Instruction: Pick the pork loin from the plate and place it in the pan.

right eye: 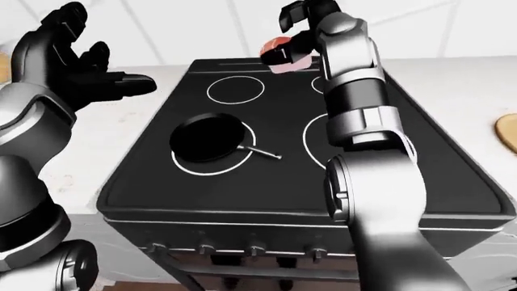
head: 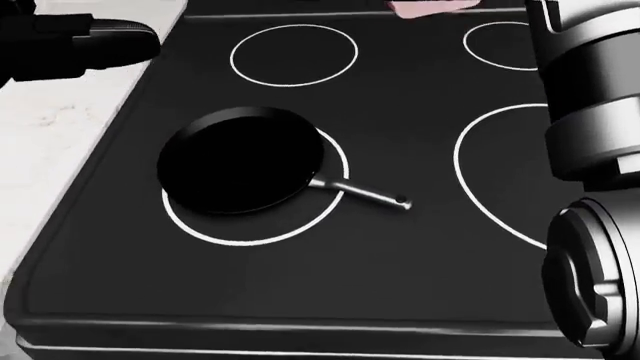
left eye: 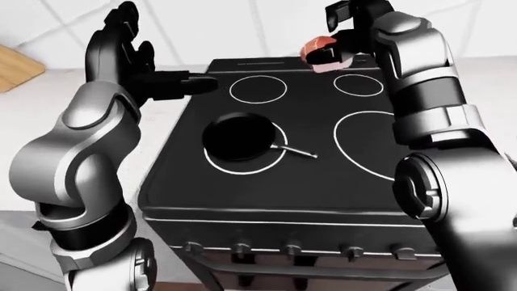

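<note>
We see our right hand (left eye: 343, 36) raised high over the top of the stove (left eye: 323, 182), its fingers closed round the pink pork loin (left eye: 319, 50), which hangs in the air above the far burners. The right arm bends steeply upward from the elbow. The black pan (head: 240, 159) sits on the near left burner ring, handle pointing right. Our left hand (right eye: 77, 66) hovers over the pale tabletop (head: 50, 127) left of the stove, fingers spread and holding nothing.
</note>
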